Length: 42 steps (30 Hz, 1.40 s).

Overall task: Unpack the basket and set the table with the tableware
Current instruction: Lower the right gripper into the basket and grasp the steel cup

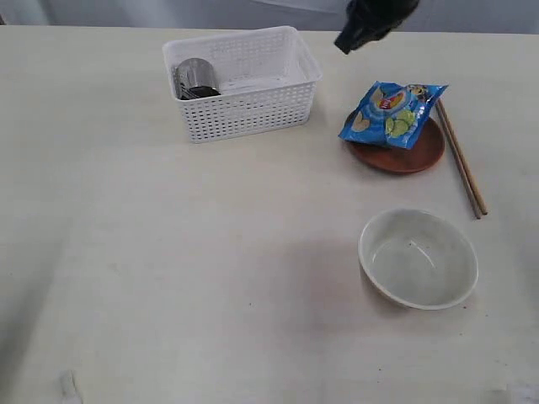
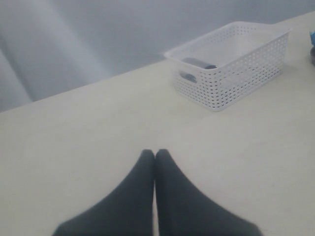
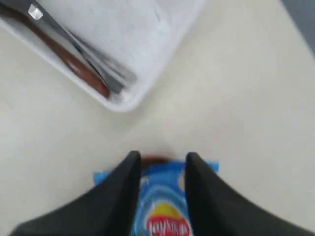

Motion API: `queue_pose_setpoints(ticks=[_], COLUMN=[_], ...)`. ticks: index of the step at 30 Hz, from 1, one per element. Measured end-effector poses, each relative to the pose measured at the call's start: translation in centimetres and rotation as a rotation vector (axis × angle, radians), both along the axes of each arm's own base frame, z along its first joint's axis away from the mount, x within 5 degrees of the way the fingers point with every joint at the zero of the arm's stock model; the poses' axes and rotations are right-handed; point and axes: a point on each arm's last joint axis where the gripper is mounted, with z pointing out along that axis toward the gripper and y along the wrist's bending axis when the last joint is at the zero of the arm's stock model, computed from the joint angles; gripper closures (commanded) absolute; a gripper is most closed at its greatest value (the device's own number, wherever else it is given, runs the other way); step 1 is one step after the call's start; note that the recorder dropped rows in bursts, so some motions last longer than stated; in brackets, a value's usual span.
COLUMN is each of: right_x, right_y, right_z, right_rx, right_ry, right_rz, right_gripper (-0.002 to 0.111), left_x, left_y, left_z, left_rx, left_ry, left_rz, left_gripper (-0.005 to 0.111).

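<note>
The white lattice basket (image 1: pixel 253 105) stands at the back of the table (image 1: pixel 168 252) with the steel cup (image 1: pixel 196 77) lying in its left end. The right wrist view looks into a basket corner (image 3: pixel 147 73) holding a reddish-brown spoon (image 3: pixel 74 64) and steel cutlery (image 3: pixel 96 64). A blue snack bag (image 1: pixel 392 112) lies on the reddish-brown plate (image 1: pixel 413 156), the chopsticks (image 1: pixel 461 164) just right of it and the off-white bowl (image 1: pixel 418 257) in front. My right gripper (image 1: pixel 347 42) (image 3: pixel 162 158) hovers open, high over the bag (image 3: pixel 167 206). My left gripper (image 2: pixel 155 152) is shut and empty, far from the basket (image 2: pixel 231 83).
A grey wall or curtain (image 2: pixel 98 39) runs behind the table's far edge. A small white object (image 1: pixel 69 387) sits at the front left edge of the table.
</note>
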Motion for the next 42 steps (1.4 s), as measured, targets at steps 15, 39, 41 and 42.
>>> queue_pose_setpoints(ticks=[15, 39, 41, 42], right_x=[-2.3, -5.9, -6.9, -7.5], right_y=[11.2, 14.2, 14.8, 15.0], right_z=[-6.9, -7.7, -7.5, -7.3], right_rx=[-0.221, -0.336, -0.351, -0.358], right_ry=[-0.106, 0.074, 0.1, 0.117], right_rz=[0.456, 0.582, 0.606, 0.617], right_gripper=[0.049, 0.108, 0.108, 0.108], left_x=[0.0, 0.0, 0.0, 0.0], left_y=[0.0, 0.0, 0.0, 0.0], left_z=[0.0, 0.0, 0.0, 0.0], left_rx=[0.0, 0.0, 0.0, 0.0], left_ry=[0.0, 0.0, 0.0, 0.0], left_rz=[0.0, 0.0, 0.0, 0.0], left_gripper=[0.107, 0.107, 0.107, 0.107])
